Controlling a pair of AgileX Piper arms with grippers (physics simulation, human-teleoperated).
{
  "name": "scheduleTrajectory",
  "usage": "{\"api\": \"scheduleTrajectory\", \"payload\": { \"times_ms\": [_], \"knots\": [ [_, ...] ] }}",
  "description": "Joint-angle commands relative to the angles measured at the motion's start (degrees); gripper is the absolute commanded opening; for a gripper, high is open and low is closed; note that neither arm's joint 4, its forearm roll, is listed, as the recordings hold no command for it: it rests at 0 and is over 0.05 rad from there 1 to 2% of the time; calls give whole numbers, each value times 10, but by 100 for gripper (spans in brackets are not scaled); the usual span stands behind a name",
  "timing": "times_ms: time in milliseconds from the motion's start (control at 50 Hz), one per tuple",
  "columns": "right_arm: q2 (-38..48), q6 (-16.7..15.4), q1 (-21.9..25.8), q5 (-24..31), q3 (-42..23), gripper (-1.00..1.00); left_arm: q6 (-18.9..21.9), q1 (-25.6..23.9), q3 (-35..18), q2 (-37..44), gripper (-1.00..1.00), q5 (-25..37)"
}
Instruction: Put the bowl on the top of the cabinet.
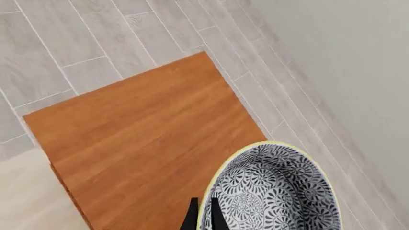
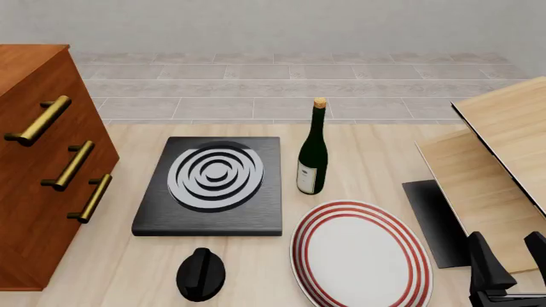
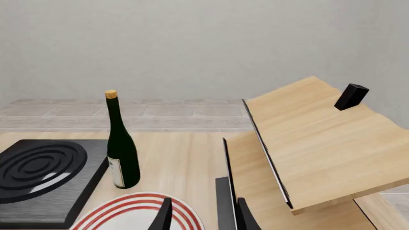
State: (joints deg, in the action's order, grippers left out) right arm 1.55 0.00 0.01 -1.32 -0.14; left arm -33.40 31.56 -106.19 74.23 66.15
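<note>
Left wrist view: the left claw (image 1: 203, 214) is cut off by the frame edge; its dark fingertips pinch the cream rim of the round blue-and-white flowered bowl (image 1: 271, 191), held above the reddish-brown wooden cabinet (image 1: 143, 139) top.

Front view: bowl and left arm are out of frame. The right claw (image 2: 509, 268) hangs low, jaws parted, empty.

Right wrist view: parted fingers hover to the right of the red-ringed white plate (image 3: 128, 213).

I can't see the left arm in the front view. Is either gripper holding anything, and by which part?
The left gripper pinches the bowl by its rim; the right gripper holds nothing.
</note>
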Motion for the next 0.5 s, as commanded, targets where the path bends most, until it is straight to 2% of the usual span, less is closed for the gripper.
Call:
{"api": "scheduleTrajectory", "payload": {
  "times_ms": [20,500],
  "knots": [
    [0,0,0,0,0,100,-9,32,7,0,-100,1],
    [0,0,0,0,0,100,-23,72,61,-9,-100,-18]
  ]
}}
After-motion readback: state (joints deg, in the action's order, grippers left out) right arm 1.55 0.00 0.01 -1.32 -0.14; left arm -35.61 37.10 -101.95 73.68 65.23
